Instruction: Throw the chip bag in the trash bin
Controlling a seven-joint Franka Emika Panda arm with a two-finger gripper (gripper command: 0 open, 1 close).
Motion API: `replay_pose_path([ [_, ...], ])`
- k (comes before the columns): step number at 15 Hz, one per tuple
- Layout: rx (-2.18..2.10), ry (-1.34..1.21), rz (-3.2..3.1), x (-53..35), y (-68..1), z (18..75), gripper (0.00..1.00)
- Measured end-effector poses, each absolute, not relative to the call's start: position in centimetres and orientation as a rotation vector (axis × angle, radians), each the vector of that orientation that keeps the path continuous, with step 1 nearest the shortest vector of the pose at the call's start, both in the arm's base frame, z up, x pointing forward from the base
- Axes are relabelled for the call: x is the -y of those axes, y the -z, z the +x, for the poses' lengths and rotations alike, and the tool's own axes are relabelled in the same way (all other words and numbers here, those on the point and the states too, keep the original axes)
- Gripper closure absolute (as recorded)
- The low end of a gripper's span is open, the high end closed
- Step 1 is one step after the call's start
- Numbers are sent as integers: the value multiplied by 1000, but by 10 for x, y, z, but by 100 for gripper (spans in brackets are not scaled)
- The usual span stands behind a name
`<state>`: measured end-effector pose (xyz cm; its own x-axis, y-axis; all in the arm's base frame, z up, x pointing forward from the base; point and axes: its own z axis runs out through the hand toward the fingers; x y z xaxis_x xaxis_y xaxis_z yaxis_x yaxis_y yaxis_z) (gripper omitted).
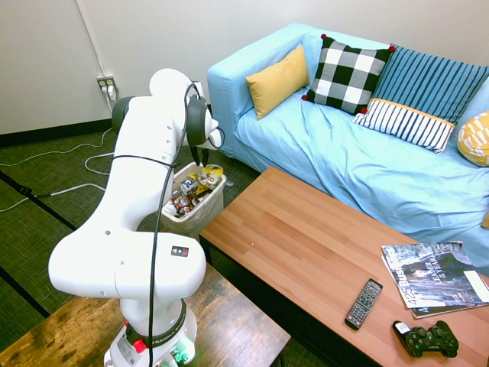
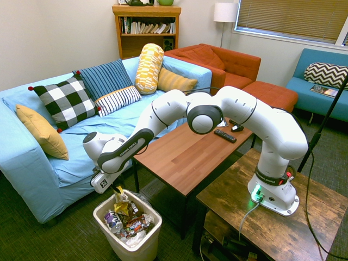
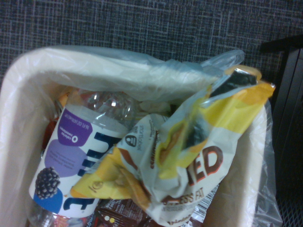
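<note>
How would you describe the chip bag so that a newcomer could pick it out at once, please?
Find the trash bin, white, on the floor between the blue sofa and the wooden coffee table. At its top, under the robot's hand, sits the chip bag. It is crinkled yellow foil, unlike the purple-labelled bottle and dark wrappers beside it.

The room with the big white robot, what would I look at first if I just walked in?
Probably the white robot arm, stretching from its stand down over the trash bin on the floor by the blue sofa. Its tool hangs right above the bin, with the yellow chip bag at the top of the heap of wrappers. Then the checkered pillow on the sofa.
</note>
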<state>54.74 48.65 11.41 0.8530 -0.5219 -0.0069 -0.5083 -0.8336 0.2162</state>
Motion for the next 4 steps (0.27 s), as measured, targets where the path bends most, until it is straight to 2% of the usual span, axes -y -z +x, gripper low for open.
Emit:
replay_pose_path([
  [4,795,96,2798,-481,-118,551,0],
])
